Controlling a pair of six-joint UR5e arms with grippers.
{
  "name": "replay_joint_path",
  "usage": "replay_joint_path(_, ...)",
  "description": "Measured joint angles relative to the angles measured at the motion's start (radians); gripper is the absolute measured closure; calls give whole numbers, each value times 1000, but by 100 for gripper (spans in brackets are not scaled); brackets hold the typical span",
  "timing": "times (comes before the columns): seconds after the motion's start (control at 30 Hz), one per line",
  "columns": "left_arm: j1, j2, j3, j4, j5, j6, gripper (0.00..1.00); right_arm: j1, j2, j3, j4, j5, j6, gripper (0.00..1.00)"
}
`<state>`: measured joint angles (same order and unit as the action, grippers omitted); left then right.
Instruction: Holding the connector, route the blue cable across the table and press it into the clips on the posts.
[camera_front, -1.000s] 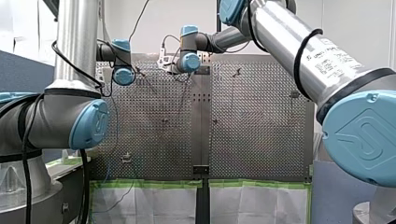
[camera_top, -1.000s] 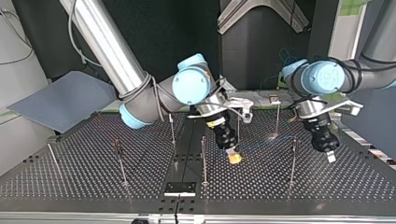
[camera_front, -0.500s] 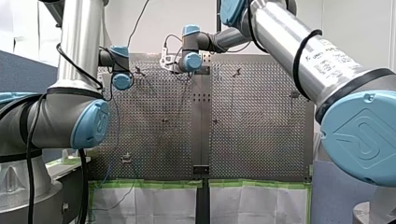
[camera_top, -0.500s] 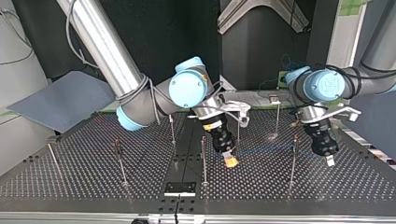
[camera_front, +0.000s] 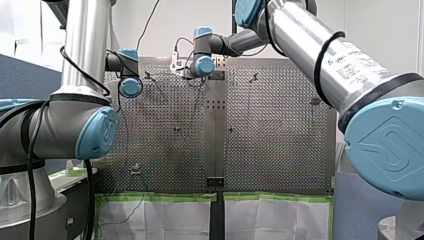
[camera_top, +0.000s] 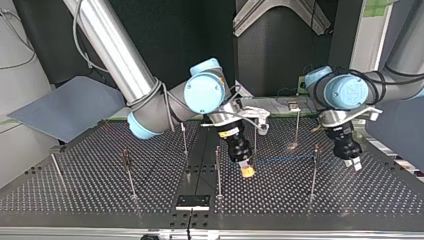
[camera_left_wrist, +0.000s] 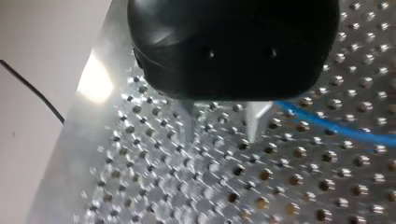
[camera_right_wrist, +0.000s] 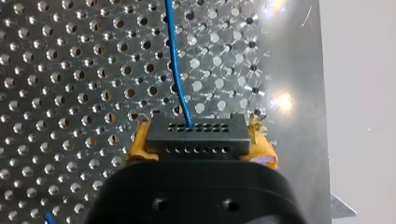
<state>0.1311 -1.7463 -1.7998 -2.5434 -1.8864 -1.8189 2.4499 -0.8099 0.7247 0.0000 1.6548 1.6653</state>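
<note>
Currently listed: perforated table (camera_top: 75, 200); thin upright posts (camera_top: 218, 172); left gripper (camera_left_wrist: 222, 122), metal fingers spread, nothing held; right gripper (camera_top: 246, 170), yellow pads pinched on the connector (camera_right_wrist: 196, 138). Blue cable (camera_top: 282, 160) is strung near-level between connector and a post; excess pull is judged likely to drag it off that post. Connector's long axis lies across the pads, cable face pointed away from the gripper.

From behind and above, looking out over the bench (camera_front: 270, 125); from its far edge, low, facing back; at both wrists, close onto the same perforations.
</note>
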Motion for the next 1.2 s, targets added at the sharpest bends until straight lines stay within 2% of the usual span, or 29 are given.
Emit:
replay_joint_path(0.07,-1,7,-5,-21,2,-20,32,2,0,0,5,15,-9,100)
replay_joint_path(0.13,-2,17,-11,-41,13,-34,30,4,0,0,10,27,-17,100)
replay_joint_path(0.2,-2,30,-21,-58,28,-41,3,6,0,0,16,43,-27,100)
replay_joint_path(0.27,-1,47,-35,-78,46,-42,0,8,0,0,23,61,-36,100)
replay_joint_path(0.37,-3,74,-58,-106,68,-35,0,13,0,0,31,86,-47,100)
replay_joint_path(0.47,-8,100,-73,-137,62,-26,0,17,0,0,35,97,-54,100)
replay_joint_path(0.6,-17,113,-85,-179,47,-24,0,22,0,0,38,101,-57,100)
replay_joint_path(0.8,-37,149,-119,-244,68,-25,0,24,1,0,41,102,-57,100)
replay_joint_path(1.03,-64,217,-179,-228,123,-51,0,24,1,0,45,116,-57,100)
replay_joint_path(1.2,-82,260,-188,-237,125,-54,0,22,1,0,55,122,-57,100)
